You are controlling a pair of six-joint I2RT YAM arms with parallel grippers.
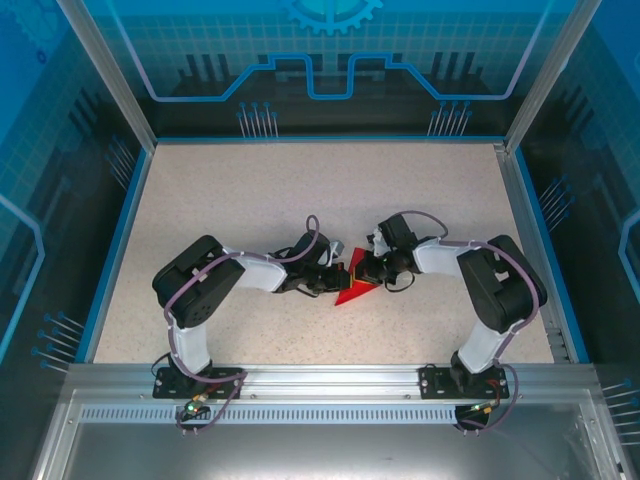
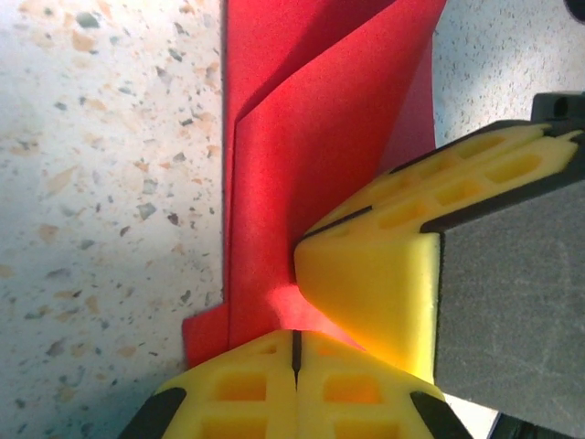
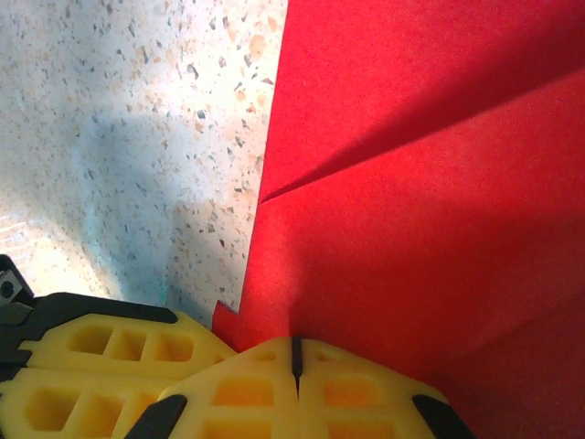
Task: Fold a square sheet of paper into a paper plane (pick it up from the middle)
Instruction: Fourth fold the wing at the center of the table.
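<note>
Left gripper [image 2: 294,346] and right gripper [image 3: 294,349] both clamped tight on the paper [image 2: 311,155], side by side. Any opposing pull could tear it; a slip skews the fold.

Thin red paper [image 2: 311,137], matt, with crisp creases. Tabletop [image 1: 250,200] smooth and matt, pale speckled stone look. Yellow fingers [image 3: 238,393] of dull moulded plastic. Front rail [image 1: 320,385] of brushed metal. Arm housing [image 1: 200,280] of glossy black plastic.
</note>
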